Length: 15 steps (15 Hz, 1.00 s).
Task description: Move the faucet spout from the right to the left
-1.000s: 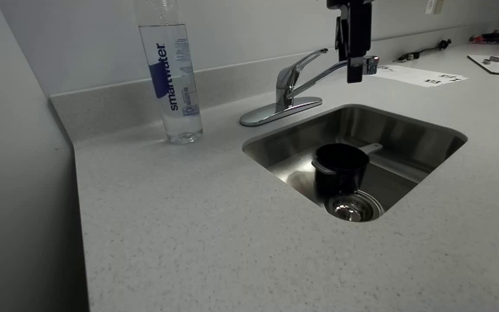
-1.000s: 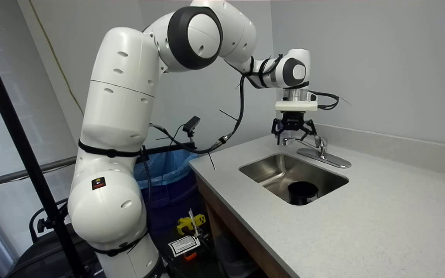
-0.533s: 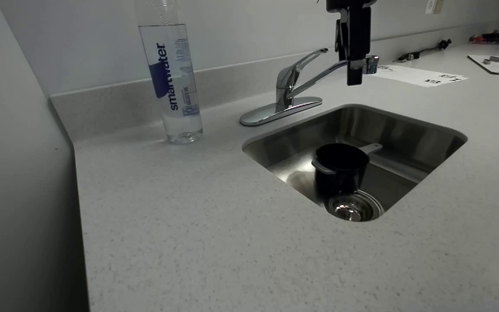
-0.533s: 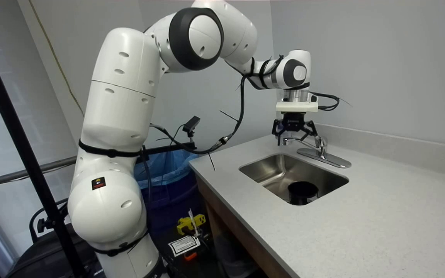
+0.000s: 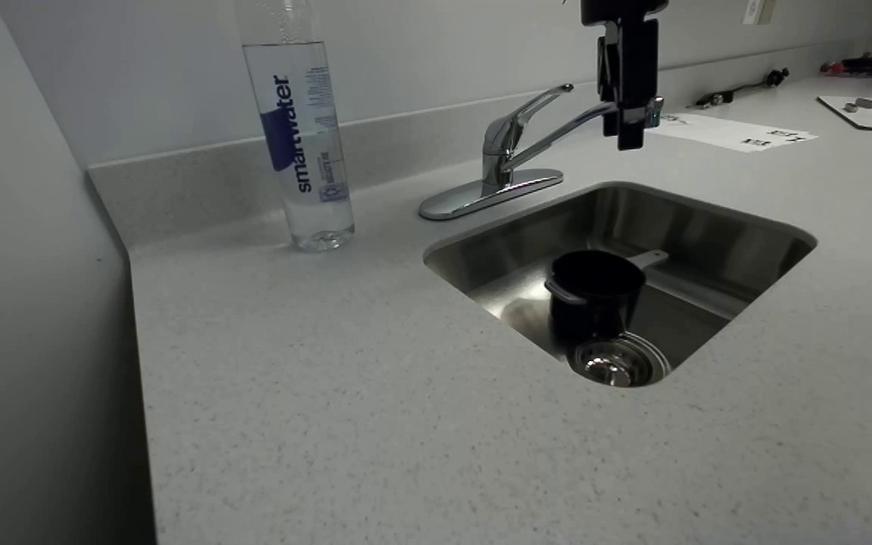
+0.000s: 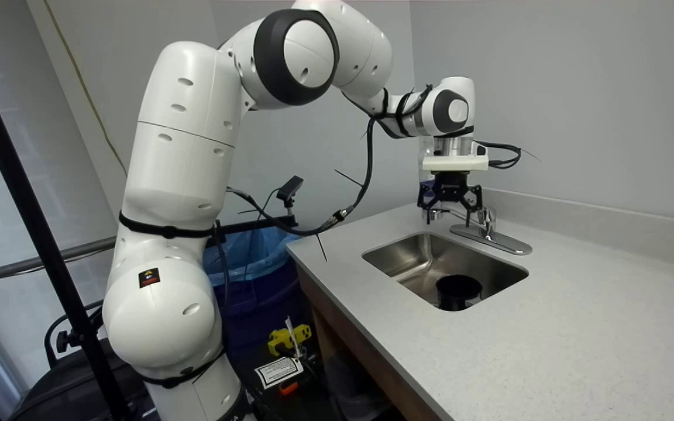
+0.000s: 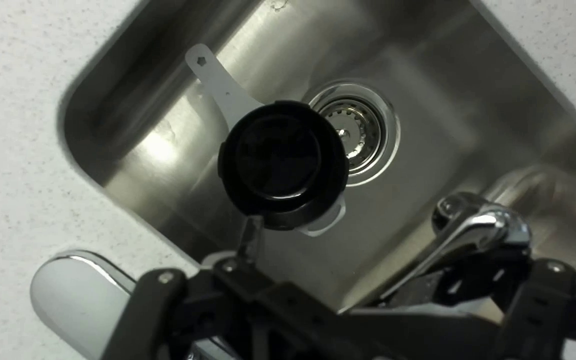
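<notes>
1. In an exterior view, a water bottle [image 5: 307,151] stands upright near the worktop's [image 5: 315,393] back left corner.
2. The faucet [image 5: 496,168] sits along the back edge, behind the sink [image 5: 708,223].
3. The faucet spout [image 5: 557,137] slants up, away from the left edge.
4. A black pot [image 5: 595,306] stands inside the sink.
5. The claw [image 5: 621,139], jaws spread, is near the faucet spout's outer end; whether touching, I cannot tell.

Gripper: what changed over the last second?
The gripper shifted slightly toward frame right in both exterior views; of its fingers, the one nearer the faucet body straightened from a slant. Nothing visibly grasped or released. The faucet spout, pot and bottle stayed put.
</notes>
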Tool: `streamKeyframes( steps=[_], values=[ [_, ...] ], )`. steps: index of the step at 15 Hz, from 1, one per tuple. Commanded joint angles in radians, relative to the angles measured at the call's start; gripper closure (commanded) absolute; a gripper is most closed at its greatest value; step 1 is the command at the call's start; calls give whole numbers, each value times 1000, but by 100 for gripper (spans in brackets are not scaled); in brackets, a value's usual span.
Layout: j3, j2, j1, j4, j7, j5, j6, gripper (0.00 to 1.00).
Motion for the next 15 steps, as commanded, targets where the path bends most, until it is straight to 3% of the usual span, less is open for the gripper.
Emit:
streamKeyframes(
  steps=[1, 7, 15],
  values=[
    [6, -39, -2, -44, -3, -7, 3, 0],
    [52, -59, 6, -24, -28, 33, -23, 0],
    [68, 3, 42, 47, 14, 35, -60, 0]
  ],
)
